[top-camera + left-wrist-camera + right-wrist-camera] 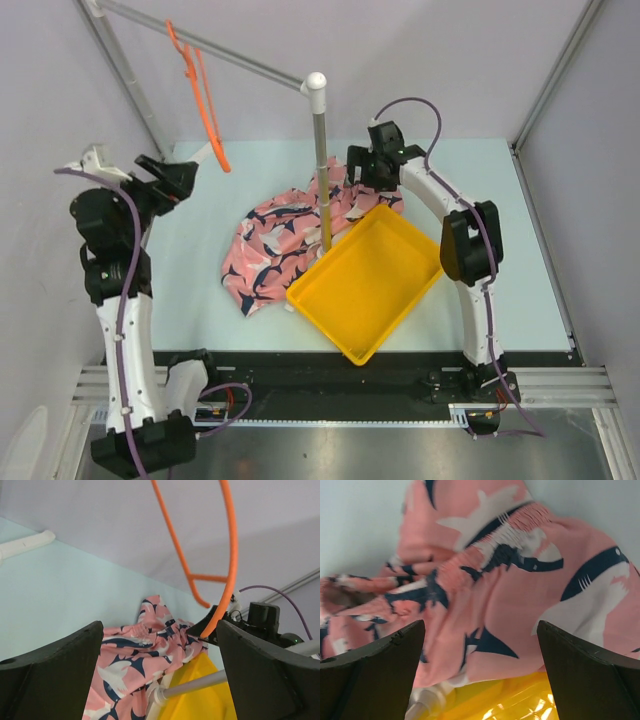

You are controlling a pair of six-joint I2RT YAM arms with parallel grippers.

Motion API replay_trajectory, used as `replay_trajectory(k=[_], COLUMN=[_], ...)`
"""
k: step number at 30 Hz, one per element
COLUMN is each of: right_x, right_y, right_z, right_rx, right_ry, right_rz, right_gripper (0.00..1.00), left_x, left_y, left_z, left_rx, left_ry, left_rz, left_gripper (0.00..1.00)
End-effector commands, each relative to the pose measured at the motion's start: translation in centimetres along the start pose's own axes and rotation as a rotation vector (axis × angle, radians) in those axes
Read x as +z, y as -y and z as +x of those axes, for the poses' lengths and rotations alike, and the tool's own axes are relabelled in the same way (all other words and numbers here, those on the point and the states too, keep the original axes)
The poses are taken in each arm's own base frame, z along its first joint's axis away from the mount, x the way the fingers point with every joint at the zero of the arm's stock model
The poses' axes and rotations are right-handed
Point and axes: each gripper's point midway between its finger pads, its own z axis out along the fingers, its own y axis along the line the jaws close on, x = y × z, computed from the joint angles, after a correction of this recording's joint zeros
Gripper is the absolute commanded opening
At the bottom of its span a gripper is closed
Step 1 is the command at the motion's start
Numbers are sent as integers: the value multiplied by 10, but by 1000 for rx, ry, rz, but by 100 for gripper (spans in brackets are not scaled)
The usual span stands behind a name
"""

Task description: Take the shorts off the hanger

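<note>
The pink shorts (pixel 272 246) lie crumpled on the table, off the hanger, around the foot of the upright pole and against the yellow tray. They show in the left wrist view (pixel 132 662) and fill the right wrist view (pixel 520 605). The orange hanger (pixel 203 95) hangs bare from the grey rail; it also shows in the left wrist view (pixel 227 565). My left gripper (pixel 185 172) is open and empty beside the hanger's lower end. My right gripper (pixel 372 165) is open and empty just above the shorts' far edge.
A yellow tray (pixel 400 300) sits right of the shorts, its near corner over the table's front edge. An upright pole (pixel 321 150) with a white cap carries the grey rail (pixel 240 56) running to the back left. Walls stand on the left, right and back.
</note>
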Motion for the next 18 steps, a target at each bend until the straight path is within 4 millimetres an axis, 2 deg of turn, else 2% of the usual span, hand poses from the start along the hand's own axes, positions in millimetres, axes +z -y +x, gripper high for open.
replay_trajectory(k=[1,3,4,6,7,9,10,14,16,17,18], right_x=[7,14,15,22,24,29,35,51,57,62,63], right_y=[26,36,40,46,46,47,47,39,34,31,27], right_z=[21,29,30,38,41,48,54,69,66,70,63], right_rx=[-65,-86,-95,-108,-114,-115,-115,-118,-119,-122,-116], right_ry=[-72,-88,-86,-103,-109,-128,-142,-157,-136,-137,-119], right_rz=[115,164,189,218,223,226,227,220,226,222,213], right_gripper=[100,100,100,99,100,100,100,97,90,83,63], left_x=[-3,-7,-8,-14,-19,-26,-31,-48,-55,-57,-59], left_y=[-25,-28,-36,-38,-44,-46,-49,-46,-41,-38,-36], left_z=[56,79,105,126,151,168,188,220,233,236,240], left_rx=[-53,-61,-73,-83,-103,-118,-132,-173,-180,-183,-182], left_ry=[-92,-143,-201,-239,-296,-326,-371,-446,-474,-481,-488], left_rz=[-70,-67,-75,-66,-62,-45,-37,26,55,60,68], left_gripper=[99,99,99,98,98,97,97,95,94,94,94])
